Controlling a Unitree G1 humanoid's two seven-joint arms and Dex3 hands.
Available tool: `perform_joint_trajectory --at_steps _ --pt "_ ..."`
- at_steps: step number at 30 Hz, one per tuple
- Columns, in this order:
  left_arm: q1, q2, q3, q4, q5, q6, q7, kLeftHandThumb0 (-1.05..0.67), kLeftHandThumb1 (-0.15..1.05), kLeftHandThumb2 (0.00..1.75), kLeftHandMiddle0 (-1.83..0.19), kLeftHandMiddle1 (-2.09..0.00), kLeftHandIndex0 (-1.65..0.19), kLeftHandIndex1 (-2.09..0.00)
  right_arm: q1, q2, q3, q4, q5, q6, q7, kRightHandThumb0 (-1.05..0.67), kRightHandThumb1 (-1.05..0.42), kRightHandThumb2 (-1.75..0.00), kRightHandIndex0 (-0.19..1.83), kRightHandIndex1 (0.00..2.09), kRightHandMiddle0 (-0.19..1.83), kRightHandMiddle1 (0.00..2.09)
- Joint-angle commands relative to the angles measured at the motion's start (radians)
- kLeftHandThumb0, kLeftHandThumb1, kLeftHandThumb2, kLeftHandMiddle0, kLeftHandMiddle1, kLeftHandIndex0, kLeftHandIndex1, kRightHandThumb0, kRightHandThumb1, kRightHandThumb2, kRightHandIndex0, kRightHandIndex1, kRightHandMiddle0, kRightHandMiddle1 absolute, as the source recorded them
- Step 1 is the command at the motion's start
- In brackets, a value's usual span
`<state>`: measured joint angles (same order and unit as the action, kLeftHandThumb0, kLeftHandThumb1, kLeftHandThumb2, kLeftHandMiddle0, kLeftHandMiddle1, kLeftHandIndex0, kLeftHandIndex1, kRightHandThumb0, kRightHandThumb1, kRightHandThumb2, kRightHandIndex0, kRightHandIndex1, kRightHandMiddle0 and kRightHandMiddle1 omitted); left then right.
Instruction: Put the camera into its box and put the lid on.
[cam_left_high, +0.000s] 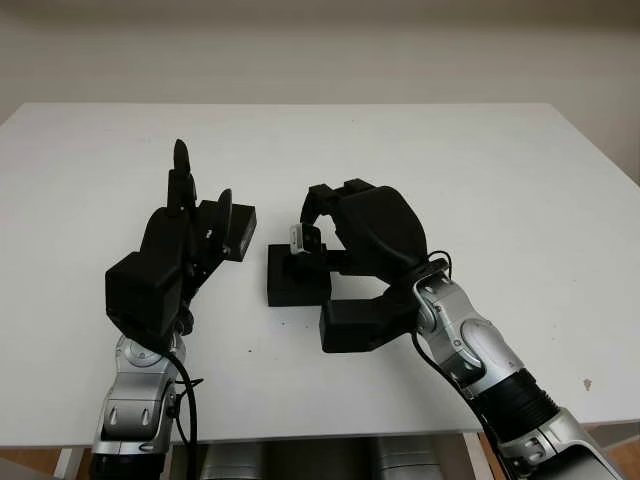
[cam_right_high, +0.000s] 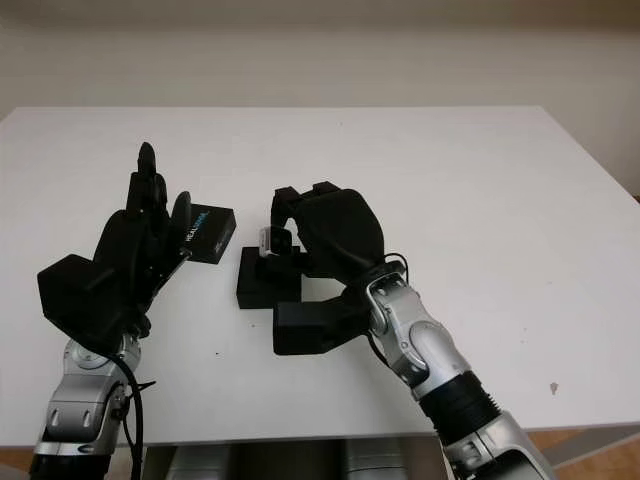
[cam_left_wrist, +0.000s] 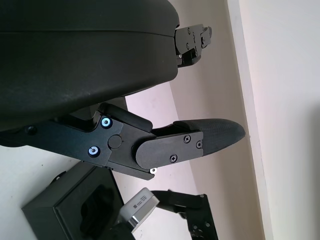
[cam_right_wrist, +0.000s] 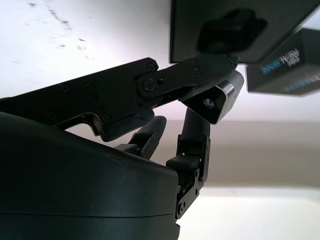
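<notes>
The camera (cam_left_high: 301, 239), a small silver and white bar with dark lenses on its face, sits pinched in the fingers of the right hand (cam_left_high: 335, 225), which are curled around it from both sides. It hangs just above the box (cam_left_high: 295, 277), over the box's 12 o'clock edge, and whether it touches the box is hard to say. In the right wrist view the camera (cam_right_wrist: 216, 100) shows a lens on its front, gripped by a black finger (cam_right_wrist: 170, 82) that crosses over it, with the box (cam_right_wrist: 225, 30) beyond, its dark foam insert cut with a shaped recess.

The box is a low black square tray lying near the centre of the white table (cam_left_high: 500, 170). At its 10 o'clock, just beside it but apart, lies the lid (cam_right_high: 208, 234), a black rectangle with light blue and white lettering on its top; it lies flat on the table, half hidden behind the left hand.

The left hand (cam_left_high: 185, 215) stands at 9 o'clock of the box, raised above the table with its fingers pointing up and away from the robot. It is open and holds nothing; its thumb (cam_left_wrist: 200, 142) shows in the left wrist view as a dark rounded pad, with the box (cam_left_wrist: 75, 210) and the camera (cam_left_wrist: 140, 211) beyond it.

The right forearm (cam_left_high: 470, 350), silver and black, reaches in from 5 o'clock.
</notes>
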<state>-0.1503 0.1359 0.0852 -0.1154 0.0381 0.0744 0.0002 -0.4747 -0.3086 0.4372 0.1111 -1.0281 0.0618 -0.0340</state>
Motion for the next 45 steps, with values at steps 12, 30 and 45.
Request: perform_joint_trajectory --at_steps 12,30,45 --pt "-0.024 -0.019 -0.007 0.013 -0.005 -0.008 0.005 -0.71 1.05 0.58 0.19 0.00 0.19 0.00 -0.003 0.025 0.018 -0.140 -0.038 0.101 0.159 -0.45 -1.05 -0.18 0.46 0.70 0.38 1.90" --pt "-0.019 -0.023 -0.015 0.008 0.009 -0.009 0.019 -0.70 1.05 0.59 0.19 0.00 0.19 0.00 -0.009 0.046 0.026 -0.107 -0.009 0.117 0.187 -0.44 -1.05 -0.19 0.39 0.74 0.31 1.89" --pt "-0.015 -0.022 -0.013 0.007 -0.005 -0.012 0.015 -0.70 1.05 0.58 0.19 0.00 0.19 0.00 -0.017 0.045 0.049 -0.038 -0.021 0.135 0.201 -0.44 -1.05 -0.17 0.39 0.69 0.37 1.92"
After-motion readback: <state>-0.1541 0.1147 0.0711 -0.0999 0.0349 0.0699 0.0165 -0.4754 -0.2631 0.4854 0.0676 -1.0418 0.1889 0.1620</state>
